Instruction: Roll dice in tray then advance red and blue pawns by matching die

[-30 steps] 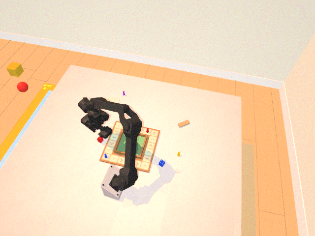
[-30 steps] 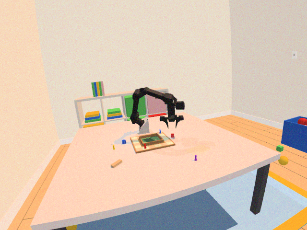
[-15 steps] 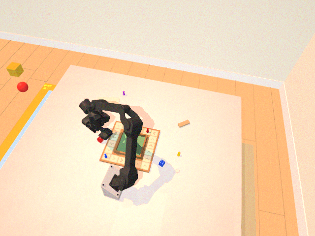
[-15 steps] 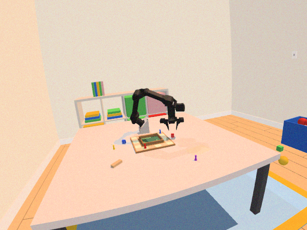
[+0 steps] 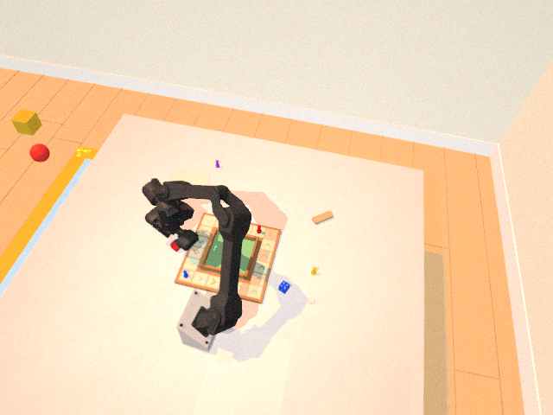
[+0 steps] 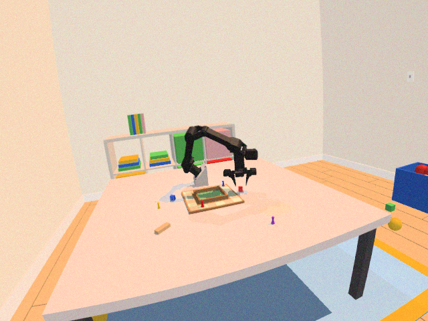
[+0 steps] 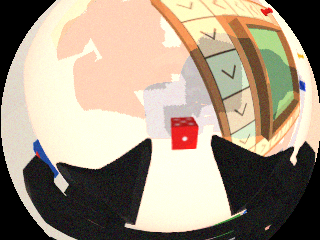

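The red die [image 5: 174, 245] [image 6: 240, 188] [image 7: 184, 133] rests on the table beside the board, one pip facing the wrist camera. My gripper [image 6: 241, 184] [image 7: 182, 141] is open, pointing down just above it, fingertips on either side. In the top view the arm hides much of the gripper. The blue die [image 5: 283, 286] [image 6: 172, 197] [image 7: 302, 85] lies on the table across the board. The green-floored tray [image 5: 253, 258] [image 6: 212, 200] holds no dice in view. The red pawn [image 5: 258, 229] [image 6: 202, 203] and blue pawn [image 5: 186, 274] [image 6: 223, 183] stand on the arrowed track.
The board [image 5: 268, 245] [image 6: 235, 198] surrounds the tray. A yellow pawn [image 5: 314, 271] [image 6: 158, 205], a wooden block [image 5: 322, 217] [image 6: 162, 228], a purple pawn [image 5: 217, 163] [image 6: 272, 220] and a small pale disc [image 5: 311, 300] are on the table. The arm passes over the board.
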`<move>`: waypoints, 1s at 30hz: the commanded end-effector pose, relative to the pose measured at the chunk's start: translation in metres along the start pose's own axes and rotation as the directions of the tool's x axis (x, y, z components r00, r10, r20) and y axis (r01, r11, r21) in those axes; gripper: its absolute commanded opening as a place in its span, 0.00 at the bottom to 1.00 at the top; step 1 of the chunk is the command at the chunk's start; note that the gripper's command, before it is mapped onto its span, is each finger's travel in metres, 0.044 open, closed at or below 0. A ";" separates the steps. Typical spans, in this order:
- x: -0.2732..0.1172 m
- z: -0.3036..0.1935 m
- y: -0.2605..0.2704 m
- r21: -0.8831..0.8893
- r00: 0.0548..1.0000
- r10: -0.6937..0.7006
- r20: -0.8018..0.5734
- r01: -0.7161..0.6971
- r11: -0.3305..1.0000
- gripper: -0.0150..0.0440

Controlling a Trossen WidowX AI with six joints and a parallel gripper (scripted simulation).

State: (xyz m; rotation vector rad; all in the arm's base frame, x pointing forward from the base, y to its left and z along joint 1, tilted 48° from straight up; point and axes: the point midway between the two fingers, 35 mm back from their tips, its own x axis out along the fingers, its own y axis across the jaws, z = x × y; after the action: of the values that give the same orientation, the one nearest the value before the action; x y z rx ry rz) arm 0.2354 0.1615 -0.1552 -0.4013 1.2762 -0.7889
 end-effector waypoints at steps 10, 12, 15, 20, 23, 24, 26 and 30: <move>0.022 -0.001 -0.002 -0.008 1.000 -0.007 0.002 0.007 1.000 0.72; 0.022 -0.001 -0.002 -0.008 1.000 -0.007 0.002 0.007 1.000 0.68; 0.022 -0.001 -0.002 -0.008 1.000 -0.007 0.002 0.007 1.000 0.54; 0.022 -0.001 -0.002 -0.008 1.000 -0.007 0.002 0.007 1.000 0.42; 0.022 -0.001 -0.002 -0.008 1.000 -0.007 0.002 0.007 1.000 0.39; 0.022 -0.001 -0.002 -0.008 1.000 -0.007 0.002 0.007 1.000 0.37; 0.021 0.000 -0.002 -0.008 1.000 -0.007 0.002 0.007 1.000 0.29; 0.002 0.003 0.001 -0.009 1.000 -0.005 0.001 0.005 1.000 0.25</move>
State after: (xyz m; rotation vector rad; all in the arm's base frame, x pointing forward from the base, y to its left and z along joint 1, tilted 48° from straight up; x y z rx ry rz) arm 0.2354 0.1471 -0.1642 -0.4254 1.2821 -0.7953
